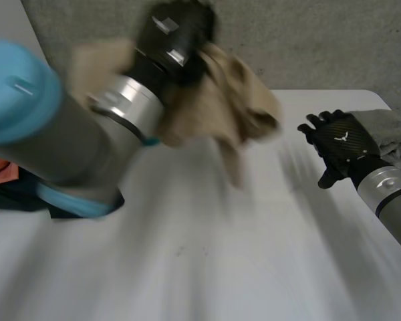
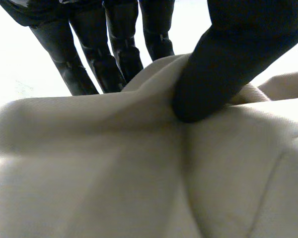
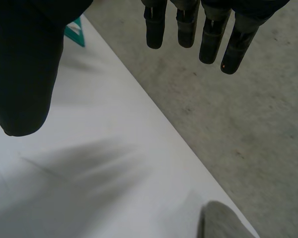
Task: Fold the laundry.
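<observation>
The left hand (image 1: 177,30) holds a tan cloth (image 1: 234,107). In the left wrist view its thumb (image 2: 228,64) presses into a fold of the cloth (image 2: 139,173). Its fingers (image 2: 114,49) sit on the other side of that fold, so the cloth is pinched between them. In the head view the hand is up in the air over the far part of the white table (image 1: 200,254). The cloth hangs from it in a bunch, and one end dangles down toward the table. The big left arm (image 1: 60,127) reaches across the near left side.

The right hand (image 1: 341,142) holds nothing. Its fingers (image 3: 188,29) are straight and spread a little, and its thumb (image 3: 20,74) sticks out to the side. It hangs over the right side of the table, well apart from the tan cloth. Just beside it, by the table's right edge, lies a grey cloth (image 1: 391,130). The right wrist view shows a bit of that grey cloth (image 3: 223,223) near the table edge, with the grey floor (image 3: 238,99) past it.

At the left edge of the table, partly behind the left arm, is a pile of orange and dark clothes (image 1: 7,177).
</observation>
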You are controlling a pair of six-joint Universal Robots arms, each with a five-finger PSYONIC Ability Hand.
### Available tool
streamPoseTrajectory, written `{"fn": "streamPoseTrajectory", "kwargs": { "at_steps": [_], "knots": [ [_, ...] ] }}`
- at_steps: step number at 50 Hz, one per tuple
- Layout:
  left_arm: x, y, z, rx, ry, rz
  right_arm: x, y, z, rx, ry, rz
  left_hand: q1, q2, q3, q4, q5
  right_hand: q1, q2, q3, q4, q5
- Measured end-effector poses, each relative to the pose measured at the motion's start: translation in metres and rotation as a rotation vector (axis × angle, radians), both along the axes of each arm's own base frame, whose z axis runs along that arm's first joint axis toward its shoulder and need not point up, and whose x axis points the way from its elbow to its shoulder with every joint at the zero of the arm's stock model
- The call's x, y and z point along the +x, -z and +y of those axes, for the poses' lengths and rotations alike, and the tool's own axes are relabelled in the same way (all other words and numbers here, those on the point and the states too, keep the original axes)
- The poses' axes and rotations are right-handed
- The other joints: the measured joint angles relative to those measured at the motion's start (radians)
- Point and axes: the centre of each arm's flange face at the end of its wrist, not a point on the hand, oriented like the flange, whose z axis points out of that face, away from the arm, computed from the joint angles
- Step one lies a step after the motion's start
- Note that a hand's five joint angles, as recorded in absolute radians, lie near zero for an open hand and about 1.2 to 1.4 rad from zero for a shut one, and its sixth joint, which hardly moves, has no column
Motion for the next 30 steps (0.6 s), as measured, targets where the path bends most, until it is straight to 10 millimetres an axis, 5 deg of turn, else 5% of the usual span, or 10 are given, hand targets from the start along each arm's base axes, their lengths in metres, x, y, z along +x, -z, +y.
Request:
{"fn": "streamPoseTrajectory", "kwargs": {
  "at_steps": [3, 6, 8, 17, 23, 30],
  "knots": [
    [-0.023, 0.03, 0.016, 0.051, 0.066, -0.044, -0.004, -0.001, -0.003, -0.004, 0.035, 0.002, -0.274, -0.274, -0.276, -0.285, -0.247, 0.0, 0.0, 0.0, 0.0, 0.0],
    [-0.036, 0.055, 0.026, 0.089, 0.099, -0.086, -0.01, -0.003, -0.007, -0.01, 0.069, 0.002, -0.807, -0.782, -0.776, -0.781, -0.742, 0.0, 0.0, 0.0, 0.0, 0.0],
    [-0.04, 0.067, 0.03, 0.106, 0.11, -0.109, -0.014, -0.005, -0.01, -0.015, 0.088, 0.001, -0.895, -0.917, -0.915, -0.933, -0.882, 0.0, 0.0, 0.0, 0.0, 0.0],
    [-0.026, 0.069, 0.035, 0.129, 0.081, -0.164, -0.023, -0.017, -0.016, -0.016, 0.122, -0.021, -0.895, -0.941, -0.938, -0.955, -0.891, 0.0, 0.0, 0.0, 0.0, 0.0],
    [0.015, 0.064, 0.036, 0.148, -0.054, -0.28, -0.021, -0.031, -0.01, 0.049, 0.104, -0.047, -0.891, -0.938, -0.937, -0.953, -0.89, 0.0, 0.0, 0.0, 0.0, 0.0],
    [0.043, 0.092, 0.046, 0.177, -0.141, -0.443, -0.017, -0.034, 0.004, 0.174, 0.06, -0.036, -0.833, -0.895, -0.898, -0.906, -0.858, 0.0, 0.0, 0.0, 0.0, 0.0]
  ]
}}
